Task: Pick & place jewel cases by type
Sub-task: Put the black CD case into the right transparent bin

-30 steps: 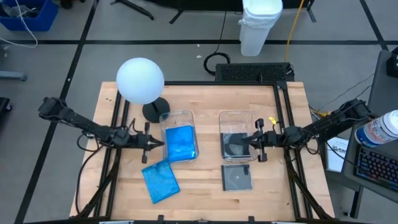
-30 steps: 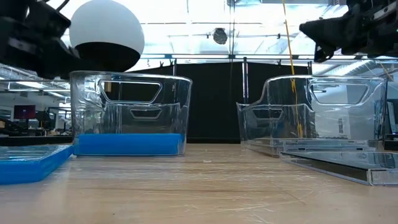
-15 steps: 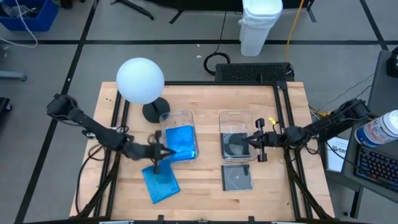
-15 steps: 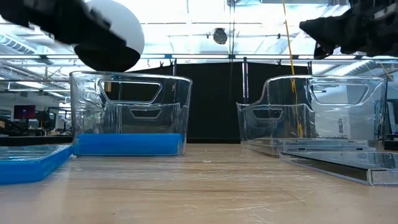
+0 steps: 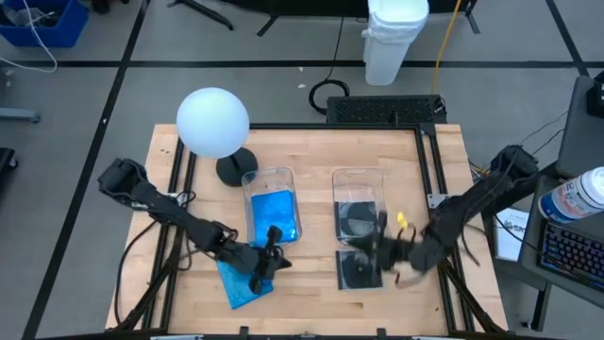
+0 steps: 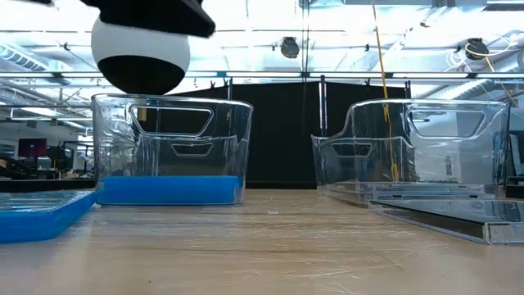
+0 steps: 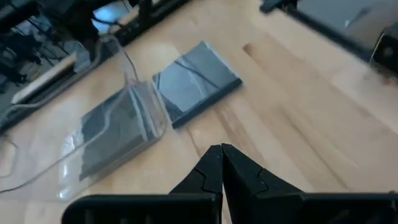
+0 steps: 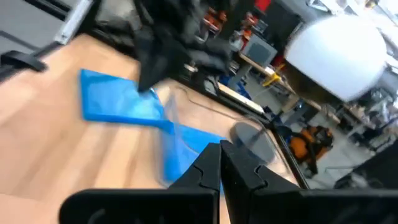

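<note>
Blue case point(image 5: 242, 276) lies loose on the table point(image 5: 311, 151) before the left bin point(image 5: 271, 213), more blue inside. Dark case point(image 5: 360, 271) lies before the right bin point(image 5: 359, 210). Left gripper point(image 5: 271, 262) clenched, empty, over the blue case's edge; right gripper point(image 5: 377, 248) clenched, seemingly above the dark case.

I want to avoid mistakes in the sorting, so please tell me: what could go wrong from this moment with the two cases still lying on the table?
1. The left gripper is shut above the loose blue case; descending shut, it may push the case instead of gripping it.
2. The right gripper, also shut, is over the dark case, which lies close to the right bin; a nudge could knock the bin.
</note>
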Motion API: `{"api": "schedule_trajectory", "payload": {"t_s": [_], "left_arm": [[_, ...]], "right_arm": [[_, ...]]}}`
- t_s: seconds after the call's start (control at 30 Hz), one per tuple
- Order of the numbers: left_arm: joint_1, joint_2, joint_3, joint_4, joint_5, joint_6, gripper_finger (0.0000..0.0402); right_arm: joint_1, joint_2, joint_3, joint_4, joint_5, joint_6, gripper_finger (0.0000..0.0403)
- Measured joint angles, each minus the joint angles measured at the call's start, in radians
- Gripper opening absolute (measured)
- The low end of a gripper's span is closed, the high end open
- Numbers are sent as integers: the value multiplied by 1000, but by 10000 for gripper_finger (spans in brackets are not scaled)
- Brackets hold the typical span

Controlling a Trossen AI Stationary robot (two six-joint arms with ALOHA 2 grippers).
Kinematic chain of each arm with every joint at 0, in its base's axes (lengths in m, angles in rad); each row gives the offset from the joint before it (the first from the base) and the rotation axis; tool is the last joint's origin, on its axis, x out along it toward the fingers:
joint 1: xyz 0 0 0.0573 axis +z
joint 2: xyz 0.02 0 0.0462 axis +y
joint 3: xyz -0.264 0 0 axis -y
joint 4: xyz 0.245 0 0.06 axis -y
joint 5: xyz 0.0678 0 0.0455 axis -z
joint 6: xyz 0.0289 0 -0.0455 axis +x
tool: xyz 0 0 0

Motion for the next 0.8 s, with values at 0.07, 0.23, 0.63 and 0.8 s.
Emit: {"api": "schedule_trajectory", "payload": {"t_s": [0.07, 0.23, 0.63, 0.8], "left_arm": [[7, 49, 25, 7, 1, 2, 10], [17, 171, 101, 82, 23, -11, 10], [36, 420, 303, 49, 40, 193, 10], [53, 435, 314, 49, 88, 198, 10]], "right_arm": [[52, 70, 64, -13, 70, -2, 0], [147, 223, 172, -18, 259, -6, 0], [292, 328, 256, -16, 513, 67, 0], [352, 310, 256, -17, 517, 117, 0]]}}
